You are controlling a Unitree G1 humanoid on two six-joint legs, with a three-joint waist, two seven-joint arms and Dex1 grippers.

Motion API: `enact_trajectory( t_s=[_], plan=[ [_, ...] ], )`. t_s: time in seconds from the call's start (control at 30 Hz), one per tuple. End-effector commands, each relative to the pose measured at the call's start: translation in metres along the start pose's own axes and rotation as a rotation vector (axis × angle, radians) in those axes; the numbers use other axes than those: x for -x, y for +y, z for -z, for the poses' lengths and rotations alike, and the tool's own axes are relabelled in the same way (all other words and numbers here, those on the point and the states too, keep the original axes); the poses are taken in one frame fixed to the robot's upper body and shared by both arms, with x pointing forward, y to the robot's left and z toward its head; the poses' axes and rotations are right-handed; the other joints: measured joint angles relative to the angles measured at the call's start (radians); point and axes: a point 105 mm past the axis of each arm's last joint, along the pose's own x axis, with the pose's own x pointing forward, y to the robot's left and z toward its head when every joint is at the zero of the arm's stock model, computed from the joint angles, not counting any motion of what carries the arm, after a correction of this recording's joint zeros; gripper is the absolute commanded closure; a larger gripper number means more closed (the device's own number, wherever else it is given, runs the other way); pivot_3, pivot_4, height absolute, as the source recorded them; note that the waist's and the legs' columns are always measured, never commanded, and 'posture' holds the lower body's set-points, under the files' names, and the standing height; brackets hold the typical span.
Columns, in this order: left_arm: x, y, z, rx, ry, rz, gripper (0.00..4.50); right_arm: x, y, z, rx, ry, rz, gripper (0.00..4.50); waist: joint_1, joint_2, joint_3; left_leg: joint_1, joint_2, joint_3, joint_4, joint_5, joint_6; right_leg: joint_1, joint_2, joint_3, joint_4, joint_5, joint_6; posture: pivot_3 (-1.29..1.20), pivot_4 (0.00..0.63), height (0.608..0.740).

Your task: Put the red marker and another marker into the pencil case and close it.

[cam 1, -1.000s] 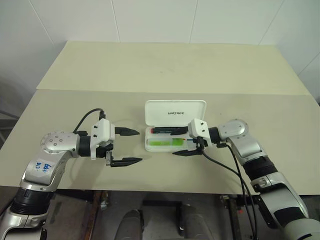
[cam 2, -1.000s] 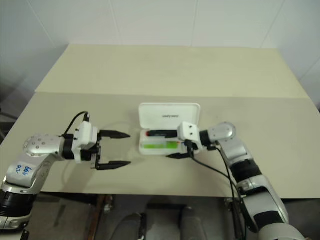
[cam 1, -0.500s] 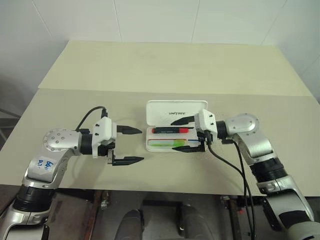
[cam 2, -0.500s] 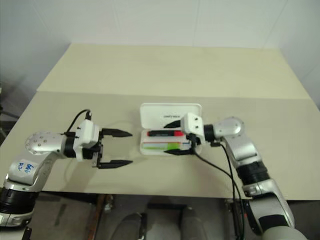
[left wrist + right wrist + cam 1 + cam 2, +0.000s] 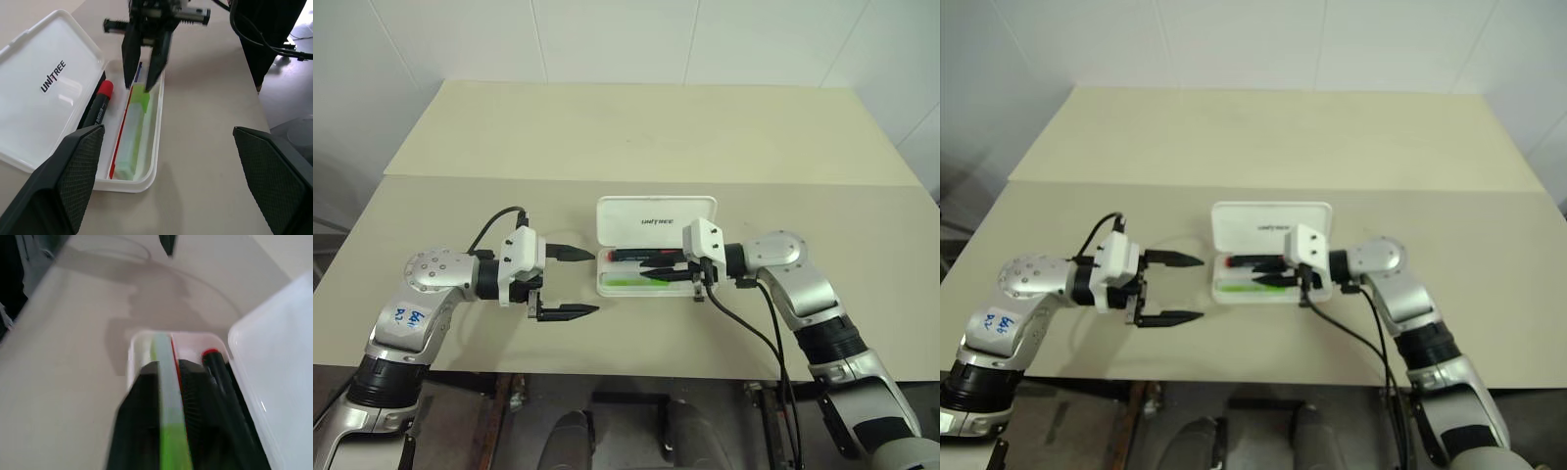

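The white pencil case (image 5: 656,209) lies open mid-table with its "UNITREE" lid (image 5: 44,98) folded back. In its tray, the red marker (image 5: 98,105) lies next to the lid. The other marker, a pale green highlighter (image 5: 131,142), lies along the front wall. My right gripper (image 5: 644,270) is at the tray's right half, its fingers closing around the highlighter. Its tips stand on either side of the highlighter's lime cap. My left gripper (image 5: 593,281) is open a short way left of the case, pointing at it.
The beige table (image 5: 607,137) has a seam running across it behind the case. Its front edge lies close below both arms. A white wall stands at the back. Black cables hang from each wrist.
My right gripper has narrowed from wide open around the highlighter. The highlighter stays in the case. My left gripper has moved slightly toward the case and stayed open.
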Motion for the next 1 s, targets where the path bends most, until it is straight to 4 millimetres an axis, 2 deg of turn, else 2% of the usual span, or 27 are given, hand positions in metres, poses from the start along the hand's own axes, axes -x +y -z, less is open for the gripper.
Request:
enact_trajectory(
  t_s=[0.03,0.33,0.8,1.0],
  plan=[
    [0.003,0.0,-0.004,-0.03,-0.002,-0.004,0.0,-0.005,-0.01,-0.006,0.064,0.002,0.03,4.35,0.0,0.0,0.0,0.0,0.0,0.0,0.0,0.0,0.0,0.0,0.0,0.0,0.0,0.0,0.0,0.0,0.15,0.74],
    [0.004,-0.002,-0.005,-0.027,0.001,-0.012,0.0,-0.013,-0.007,0.001,0.082,0.025,-0.005,4.35,0.0,0.0,0.0,0.0,0.0,0.0,-0.001,0.0,0.0,0.0,0.0,0.0,-0.001,0.0,0.0,0.0,0.15,0.74],
    [0.001,-0.002,-0.006,-0.028,-0.006,-0.008,0.0,-0.012,0.008,0.007,0.093,0.058,-0.067,4.35,0.0,0.0,0.0,0.0,0.0,0.0,-0.001,0.0,0.0,0.0,0.0,0.0,-0.001,0.0,0.0,0.0,0.15,0.74],
    [0.0,-0.003,-0.006,-0.026,-0.008,-0.004,0.0,-0.01,0.007,0.005,0.103,0.059,-0.059,4.35,0.0,0.0,0.0,0.0,0.0,0.0,-0.001,0.0,0.0,0.0,0.0,0.0,0.0,0.0,0.0,0.0,0.15,0.74]
  ],
)
